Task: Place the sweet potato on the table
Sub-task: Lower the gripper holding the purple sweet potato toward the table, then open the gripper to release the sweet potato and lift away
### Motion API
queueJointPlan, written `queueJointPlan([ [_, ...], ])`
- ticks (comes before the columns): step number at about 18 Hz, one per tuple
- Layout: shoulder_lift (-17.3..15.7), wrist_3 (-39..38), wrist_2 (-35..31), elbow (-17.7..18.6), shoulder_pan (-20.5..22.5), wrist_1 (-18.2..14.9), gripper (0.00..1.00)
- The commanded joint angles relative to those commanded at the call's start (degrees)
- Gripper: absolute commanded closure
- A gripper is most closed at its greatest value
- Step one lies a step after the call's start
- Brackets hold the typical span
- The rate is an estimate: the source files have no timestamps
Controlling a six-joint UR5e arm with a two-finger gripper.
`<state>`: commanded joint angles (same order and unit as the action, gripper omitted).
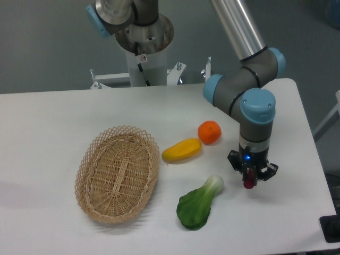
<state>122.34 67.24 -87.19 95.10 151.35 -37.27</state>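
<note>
Magenta sweet potato (248, 184), one, pinched in gripper (248, 181) fingers, low over table (48, 114) near right edge.

Soft, even overhead light fell bright on the table (64, 111), shadows stayed faint beneath the basket (118, 173), and the whole picture looked slightly soft, without glare.
</note>
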Motion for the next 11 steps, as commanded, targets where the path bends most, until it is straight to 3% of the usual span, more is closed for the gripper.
queueJointPlan([
  [3, -0.1, 0.1, 0.0, 0.3, 0.0, 0.0, 0.73],
  [6, -0.1, 0.4, 0.0, 0.1, 0.0, 0.0, 0.60],
  [7, -0.1, 0.4, 0.0, 0.0, 0.0, 0.1, 0.50],
  [9, -0.4, 0.4, 0.0, -1.0, 0.0, 0.0, 0.09],
  [10, -0.8, 0.0, 0.0, -1.5, 0.0, -0.1, 0.00],
  [11, -1.0, -0.6, 0.0, -2.1, 0.0, -0.2, 0.00],
])
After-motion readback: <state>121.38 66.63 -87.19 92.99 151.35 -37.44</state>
